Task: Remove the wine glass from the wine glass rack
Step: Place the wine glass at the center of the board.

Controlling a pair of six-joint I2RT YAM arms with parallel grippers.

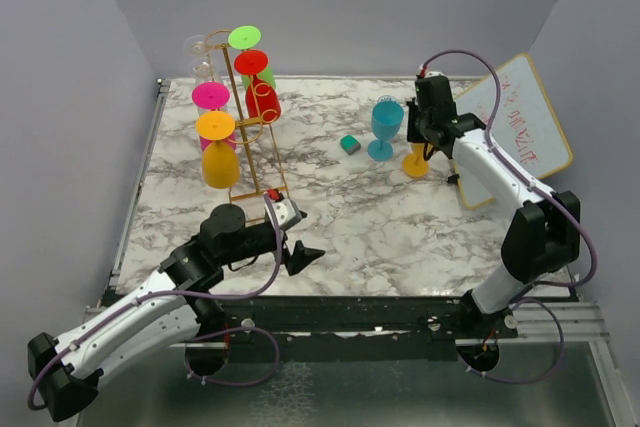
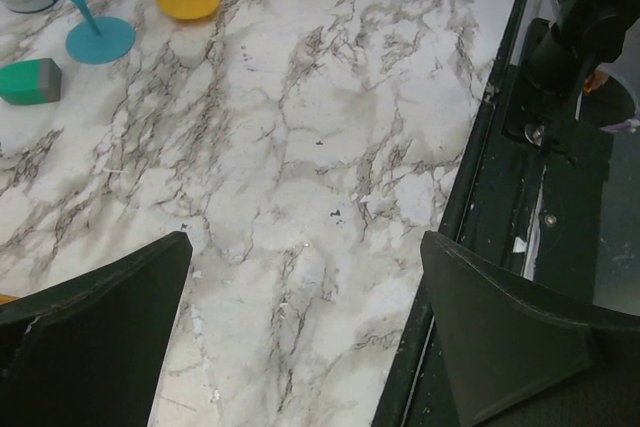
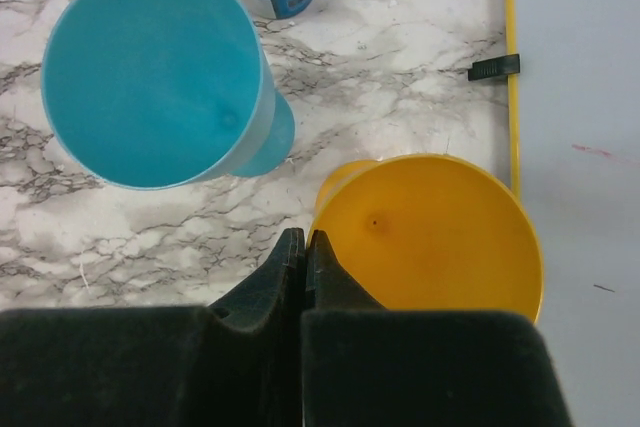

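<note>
Toward the back left of the table (image 1: pixel 400 237) stands the rack (image 1: pixel 256 193), a tall, thin gold wire stand with curled hooks and an open wire base. Foot up and bowl down, a green glass (image 1: pixel 244 37), a red glass (image 1: pixel 262 99), a pink glass (image 1: pixel 211 96), an orange glass (image 1: pixel 220 162) and a clear glass (image 1: pixel 197 45) hang from it. A yellow glass (image 1: pixel 416 164) stands upright off the rack at the table's right, just beside a teal glass (image 1: pixel 385 122).

White marble with grey veins covers the table, and plain pale grey walls close it in. A yellow-framed whiteboard (image 1: pixel 520 117) leans at the right edge, and a small green block (image 1: pixel 350 144) lies near the teal glass.

With its wrist bent down, the right arm reaches over the yellow glass. Fingers pressed together, the right gripper (image 3: pixel 304 239) sits at the rim; whether it touches, I cannot tell. High along the near edge, the left gripper (image 2: pixel 303 247) is spread wide above bare marble.
</note>
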